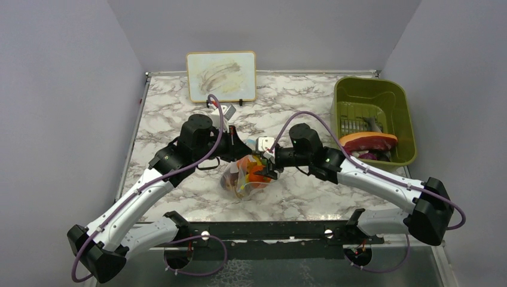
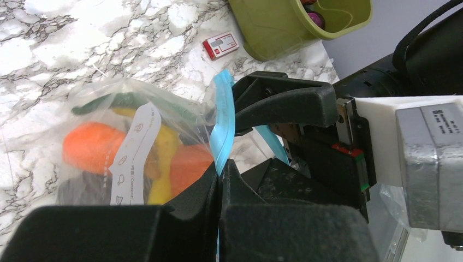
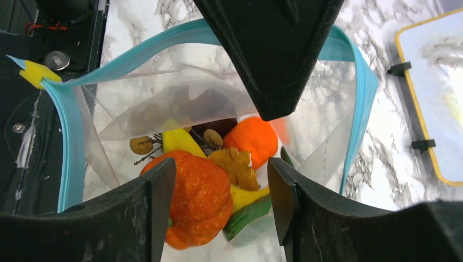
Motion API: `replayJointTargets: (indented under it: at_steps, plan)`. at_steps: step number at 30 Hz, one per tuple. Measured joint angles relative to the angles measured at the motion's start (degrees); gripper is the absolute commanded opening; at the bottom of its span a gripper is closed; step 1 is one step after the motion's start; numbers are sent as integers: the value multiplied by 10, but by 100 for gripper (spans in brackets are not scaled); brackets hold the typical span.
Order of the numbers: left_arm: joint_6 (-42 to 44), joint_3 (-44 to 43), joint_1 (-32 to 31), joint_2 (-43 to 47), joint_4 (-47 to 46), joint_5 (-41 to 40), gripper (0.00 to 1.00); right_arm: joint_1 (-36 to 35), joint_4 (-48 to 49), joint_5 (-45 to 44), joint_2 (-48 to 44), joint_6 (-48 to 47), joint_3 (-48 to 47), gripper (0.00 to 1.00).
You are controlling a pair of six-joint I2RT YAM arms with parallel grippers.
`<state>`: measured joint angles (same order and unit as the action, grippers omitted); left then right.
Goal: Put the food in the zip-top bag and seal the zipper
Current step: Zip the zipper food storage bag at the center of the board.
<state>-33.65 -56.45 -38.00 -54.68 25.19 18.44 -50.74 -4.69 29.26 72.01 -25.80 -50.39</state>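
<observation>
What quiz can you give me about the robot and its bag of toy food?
1. What colour is the bin beside the card?
2. True or false: the mouth of the bag is zipped shut.
3. What is the left gripper pinching? A the card, B the blue strip on the bag, C the bin.
Key: 1 green; 2 false; 3 B.
</observation>
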Motion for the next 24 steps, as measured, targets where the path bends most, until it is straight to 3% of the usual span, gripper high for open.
replayJointTargets:
  at_steps: [6,15,24]
  plan:
    - [3,0,0,-6,0,0,0,-1,-61,-12,-20,19,-32,60]
    - [21,12,0,2,-12,-14,0,-2,-73,-74,-78,133,-84,59]
    - [39,19,0,19,-28,-25,0,-2,-108,-135,-82,152,-86,58]
